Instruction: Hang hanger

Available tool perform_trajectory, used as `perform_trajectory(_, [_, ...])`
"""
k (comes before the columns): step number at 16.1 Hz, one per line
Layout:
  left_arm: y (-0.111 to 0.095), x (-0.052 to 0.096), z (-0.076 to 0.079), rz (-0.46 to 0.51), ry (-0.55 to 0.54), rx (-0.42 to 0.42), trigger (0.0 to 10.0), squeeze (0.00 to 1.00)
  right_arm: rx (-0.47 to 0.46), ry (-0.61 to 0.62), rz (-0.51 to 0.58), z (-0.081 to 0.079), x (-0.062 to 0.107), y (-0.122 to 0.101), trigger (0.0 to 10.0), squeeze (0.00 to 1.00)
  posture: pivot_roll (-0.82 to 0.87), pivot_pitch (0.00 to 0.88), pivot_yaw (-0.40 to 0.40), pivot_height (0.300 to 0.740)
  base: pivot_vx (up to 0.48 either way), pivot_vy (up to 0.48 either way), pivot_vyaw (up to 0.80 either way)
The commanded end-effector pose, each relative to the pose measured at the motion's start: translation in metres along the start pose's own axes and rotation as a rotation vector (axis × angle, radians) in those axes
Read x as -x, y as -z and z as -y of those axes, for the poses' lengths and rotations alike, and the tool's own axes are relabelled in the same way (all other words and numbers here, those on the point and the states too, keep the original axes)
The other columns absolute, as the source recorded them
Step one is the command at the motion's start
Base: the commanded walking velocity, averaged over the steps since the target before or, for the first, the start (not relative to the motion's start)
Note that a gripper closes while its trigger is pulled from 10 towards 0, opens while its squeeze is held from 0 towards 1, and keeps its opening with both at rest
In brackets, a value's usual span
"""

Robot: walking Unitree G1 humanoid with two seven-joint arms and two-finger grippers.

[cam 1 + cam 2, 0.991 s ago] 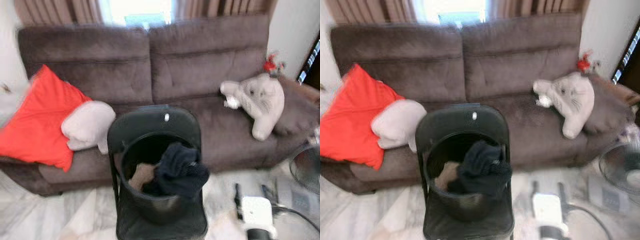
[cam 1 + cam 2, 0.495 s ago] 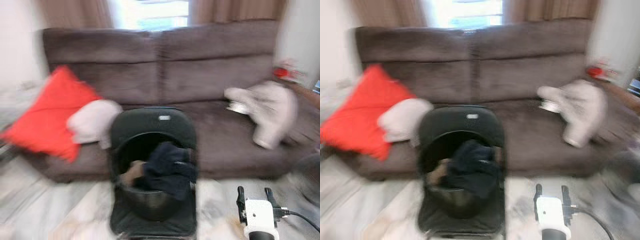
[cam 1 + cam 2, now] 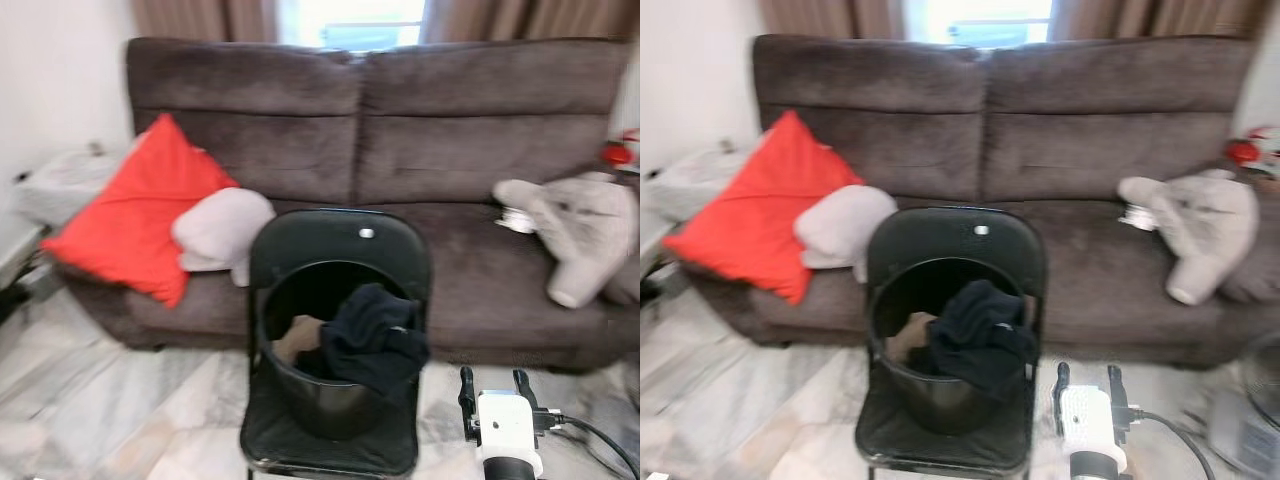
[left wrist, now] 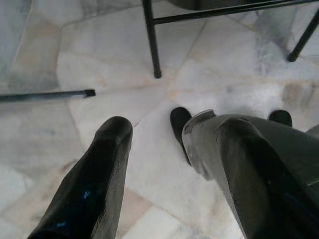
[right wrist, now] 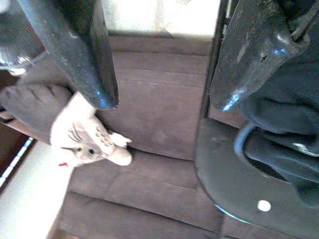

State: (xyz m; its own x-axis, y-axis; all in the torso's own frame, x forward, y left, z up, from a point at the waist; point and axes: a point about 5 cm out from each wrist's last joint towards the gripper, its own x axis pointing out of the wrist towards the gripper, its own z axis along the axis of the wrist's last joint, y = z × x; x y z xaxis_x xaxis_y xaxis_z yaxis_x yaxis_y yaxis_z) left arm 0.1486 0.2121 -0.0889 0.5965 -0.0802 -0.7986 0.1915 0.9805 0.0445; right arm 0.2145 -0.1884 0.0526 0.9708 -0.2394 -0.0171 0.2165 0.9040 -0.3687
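Observation:
A black folding chair (image 3: pixel 340 250) stands in front of a brown sofa (image 3: pixel 400 150). On its seat is a black bucket (image 3: pixel 330 400) with dark clothes (image 3: pixel 375 335) draped over its rim. My right gripper (image 3: pixel 492 380) is raised low at the right of the chair, open, with nothing between its fingers. In the right wrist view the right gripper (image 5: pixel 162 102) points at the sofa, beside the chair back (image 5: pixel 234 199) and the dark clothes (image 5: pixel 284 129), where a curved grey piece (image 5: pixel 241 144) shows. My left gripper (image 4: pixel 159 124) hangs open over the marble floor.
On the sofa lie a red cushion (image 3: pixel 135 215), a pale cushion (image 3: pixel 220 230) and a grey plush toy (image 3: pixel 580 230). Chair legs (image 4: pixel 152 45) and a dark rod (image 4: pixel 45 94) stand on the marble floor (image 3: pixel 110 400). A fan (image 3: pixel 1255 410) is at the right.
The whole picture has shifted as the camera turned, and the blur has lessened. The chair, the bucket and the clothes stay put; the right gripper stays low at the right.

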Motion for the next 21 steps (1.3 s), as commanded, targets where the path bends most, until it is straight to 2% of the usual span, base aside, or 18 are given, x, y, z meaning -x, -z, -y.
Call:
perform_trajectory(1, [0.008,0.002,0.001,-0.030,0.006,-0.025,10.0,0.00,-0.006,-0.002,-0.014,0.000,0.000,0.001,10.0,0.00,-0.06,0.018,0.049,0.740,0.000,-0.281,0.00])
perform_trajectory(15, [0.008,0.002,0.001,-0.030,0.006,-0.025,10.0,0.00,-0.006,-0.002,-0.014,0.000,0.000,0.001,10.0,0.00,-0.06,0.018,0.049,0.740,0.000,-0.281,0.00])
perform_trajectory(17, [0.004,0.002,-0.002,0.007,-0.016,0.015,10.0,0.00,0.001,-0.010,-0.022,-0.001,-0.001,0.002,10.0,0.00,-0.06,0.023,0.037,0.740,0.000,0.000,0.00])
perform_trajectory(18, [-0.012,0.000,-0.006,0.084,-0.034,0.033,10.0,0.00,0.003,-0.012,-0.024,-0.001,-0.001,0.002,10.0,0.00,-0.06,0.025,0.036,0.740,0.000,0.000,0.00])
perform_trajectory(19, [-0.015,-0.001,-0.007,0.099,-0.037,0.036,10.0,0.00,0.003,-0.012,-0.024,0.000,-0.001,0.003,10.0,0.00,-0.06,0.025,0.036,0.740,0.000,0.000,0.00])
perform_trajectory(20, [-0.038,-0.003,-0.012,0.201,-0.041,0.025,10.0,0.00,0.003,-0.012,-0.026,0.000,-0.001,0.003,10.0,0.00,-0.05,0.024,0.032,0.740,0.000,0.000,0.00])
perform_trajectory(21, [-0.073,-0.004,-0.019,0.338,-0.035,-0.020,10.0,0.00,0.001,-0.016,-0.028,-0.001,-0.002,0.004,10.0,0.00,-0.04,0.023,0.033,0.740,0.000,0.000,0.00])
